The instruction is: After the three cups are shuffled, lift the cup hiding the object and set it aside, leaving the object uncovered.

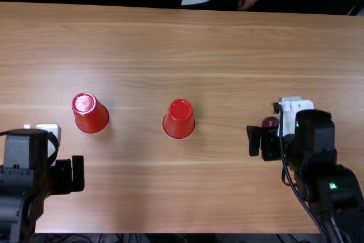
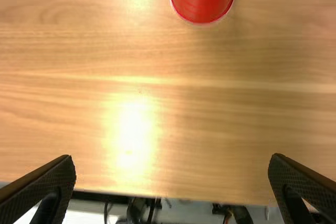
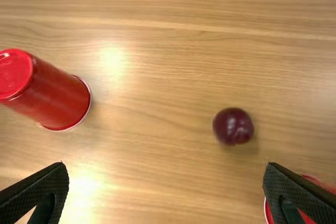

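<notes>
**Dark red ball lies bare ahead of the open right gripper**

We see the right gripper (image 3: pixel 164 171) with its fingers spread wide and nothing between them but the wooden table (image 1: pixel 227 44). The dark red ball (image 3: pixel 233 126) lies uncovered just ahead of it. It is within the span of the fingers, nearer one than the other, and touches neither. From above, the arm partly hides the ball. Around that nearer finger a red edge (image 3: pixel 317 183) peeks out, coloured like the cups; we cannot tell whether it touches the finger. Off to this gripper's left, well apart from the ball, the middle red cup (image 1: pixel 180 119) stands upside down on its rim.

The left gripper (image 2: pixel 170 158) is likewise wide open and holds nothing. It hangs above the table's near edge. The left red cup (image 1: pixel 90 113) stands upside down ahead of it, away from the fingers and a little toward the gripper's right side. The two cups stand well apart from each other, roughly in one row across the table.
</notes>
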`<state>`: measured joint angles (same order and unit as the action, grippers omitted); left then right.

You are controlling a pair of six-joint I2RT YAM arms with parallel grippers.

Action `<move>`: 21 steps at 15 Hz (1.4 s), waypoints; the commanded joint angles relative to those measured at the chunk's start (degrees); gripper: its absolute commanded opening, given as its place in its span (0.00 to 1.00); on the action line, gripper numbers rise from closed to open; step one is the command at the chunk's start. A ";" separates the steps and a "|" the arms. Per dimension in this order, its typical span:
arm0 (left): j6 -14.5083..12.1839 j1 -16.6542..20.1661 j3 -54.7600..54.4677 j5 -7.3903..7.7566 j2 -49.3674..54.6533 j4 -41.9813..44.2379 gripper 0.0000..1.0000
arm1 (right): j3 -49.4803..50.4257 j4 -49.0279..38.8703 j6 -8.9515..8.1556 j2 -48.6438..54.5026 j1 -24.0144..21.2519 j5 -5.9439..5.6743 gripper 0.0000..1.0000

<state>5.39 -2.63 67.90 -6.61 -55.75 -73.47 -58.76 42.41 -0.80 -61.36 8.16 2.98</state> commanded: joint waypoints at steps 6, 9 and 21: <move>0.73 0.26 -22.02 0.49 23.40 9.35 1.00 | 14.38 -3.43 -3.32 20.49 0.01 -0.66 1.00; 0.73 0.17 -30.55 0.39 33.69 17.47 1.00 | 24.40 -9.34 -3.10 33.15 -0.52 -1.09 1.00; 0.52 0.26 -47.42 -0.03 55.75 30.23 1.00 | 39.87 -17.14 -2.58 61.36 -12.21 -0.87 1.00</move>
<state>6.09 -2.63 21.19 -6.74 -0.40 -42.87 -19.92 25.23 -2.92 -0.71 -3.46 2.52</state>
